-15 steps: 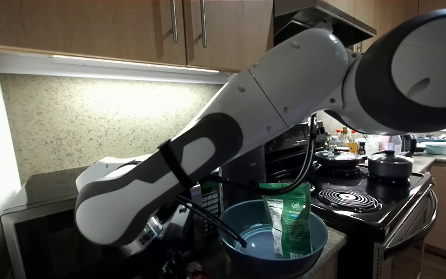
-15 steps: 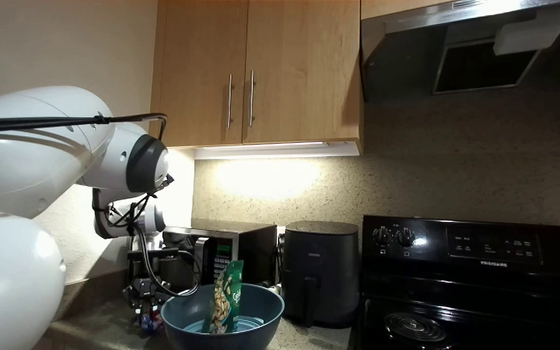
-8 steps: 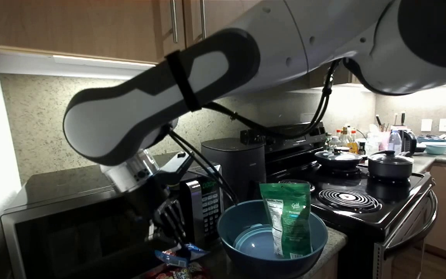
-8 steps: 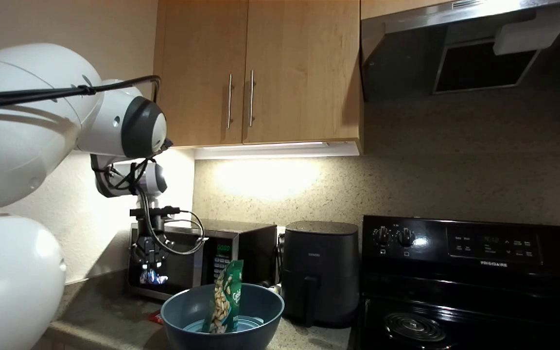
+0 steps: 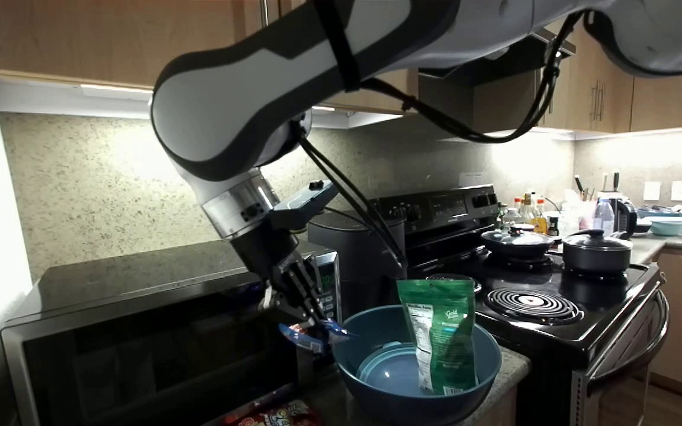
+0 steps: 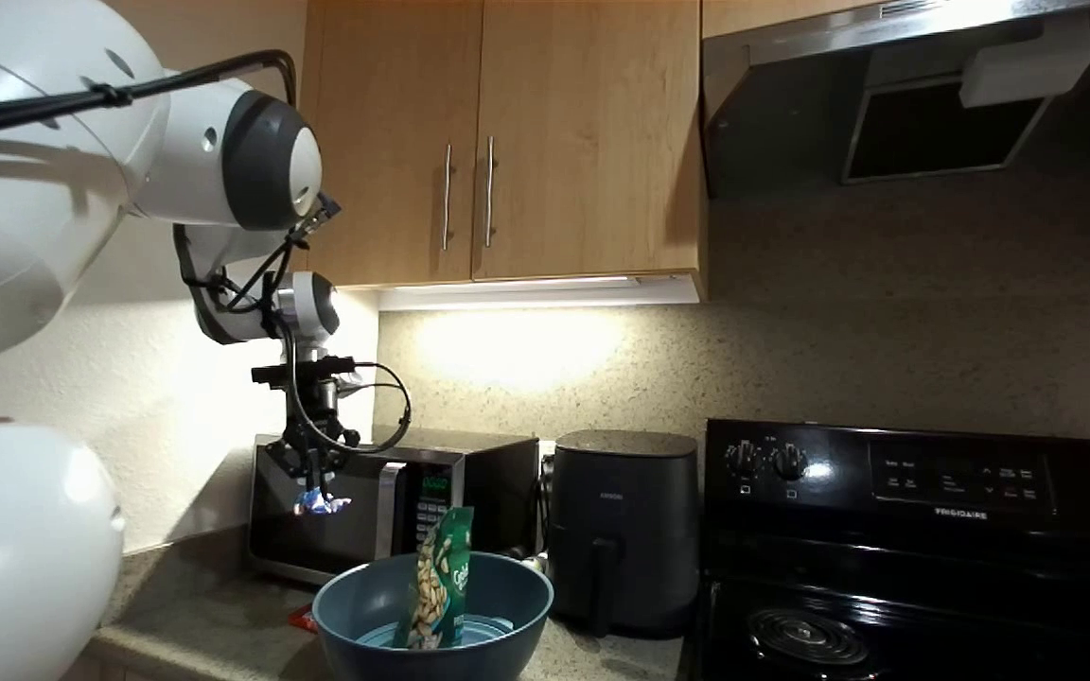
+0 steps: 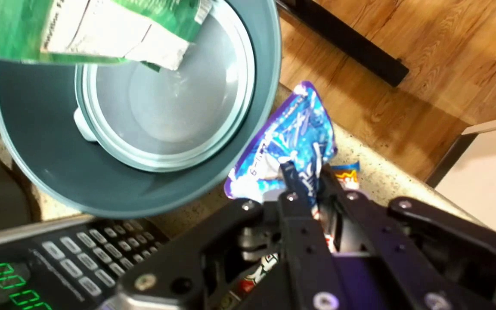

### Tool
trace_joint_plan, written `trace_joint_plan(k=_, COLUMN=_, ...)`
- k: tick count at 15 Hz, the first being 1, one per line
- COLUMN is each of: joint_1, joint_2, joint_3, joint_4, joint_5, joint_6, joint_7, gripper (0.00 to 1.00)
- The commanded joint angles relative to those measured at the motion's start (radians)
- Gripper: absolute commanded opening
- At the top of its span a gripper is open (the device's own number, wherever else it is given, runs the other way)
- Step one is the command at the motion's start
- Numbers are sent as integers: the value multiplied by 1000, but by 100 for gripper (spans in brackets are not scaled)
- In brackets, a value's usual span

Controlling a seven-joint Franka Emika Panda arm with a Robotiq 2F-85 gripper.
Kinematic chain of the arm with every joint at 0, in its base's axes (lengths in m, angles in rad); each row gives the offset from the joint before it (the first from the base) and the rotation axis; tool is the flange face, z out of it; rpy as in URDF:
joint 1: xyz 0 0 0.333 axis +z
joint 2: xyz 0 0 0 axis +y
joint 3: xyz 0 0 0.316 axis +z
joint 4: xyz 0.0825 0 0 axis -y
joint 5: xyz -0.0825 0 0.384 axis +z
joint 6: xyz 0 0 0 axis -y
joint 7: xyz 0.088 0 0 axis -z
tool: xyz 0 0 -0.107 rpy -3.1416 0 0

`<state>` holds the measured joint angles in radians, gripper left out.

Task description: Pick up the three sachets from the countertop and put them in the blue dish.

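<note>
In the wrist view, we locate the blue sachet [image 7: 291,137] in the gripper [image 7: 308,170]: the two fingers stand close together and pinch the sachet between their tips. In both exterior views we find it held above the countertop [image 6: 214,624], near the rim of the blue dish [image 5: 385,328]; we cannot tell whether it overhangs that rim. Inside the dish, the green sachet [image 5: 444,340] stands nearly upright. We note the red sachet [image 5: 285,414] lying on the countertop beside the dish. Beyond these, from left to right in an exterior view, we identify the microwave [image 6: 360,532], the air fryer [image 6: 625,515] and the stove [image 6: 886,530].
</note>
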<state>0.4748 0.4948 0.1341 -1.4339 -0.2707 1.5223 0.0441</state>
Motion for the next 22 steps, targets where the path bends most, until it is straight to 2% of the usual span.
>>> trace_joint_plan(k=1, joint_1=-46, joint_2=-156, joint_3=16, joint_4=-199, joint_5=27, joint_6=26, joint_7=156, gripper=6)
trace_joint_plan(k=6, joint_1=-87, joint_2=-291, joint_3=15, joint_4=-396, joint_5=32, joint_6=61, joint_7=402, gripper=7)
trace_joint_plan(k=9, joint_1=-104, joint_2=-342, joint_3=12, joint_4=-489, joint_5=-2, joint_6=92, joint_7=537, gripper=6)
trace_joint_plan(k=13, joint_1=-139, joint_2=-351, joint_3=6, joint_4=-572, joint_5=-66, joint_6=228, joint_7=625, gripper=6)
trace_joint_plan(k=16, joint_1=-167, joint_2=-341, joint_3=-7, joint_4=-612, joint_5=-145, joint_6=379, joint_7=695, gripper=7)
trace_joint_plan(k=19, joint_1=-194, joint_2=-321, joint_3=-18, joint_4=-630, joint_5=-177, joint_6=529, joint_7=701, gripper=7)
trace_joint_plan(k=22, joint_1=-206, joint_2=-297, joint_3=-23, joint_4=-622, joint_5=-166, joint_6=604, joint_7=680, gripper=6)
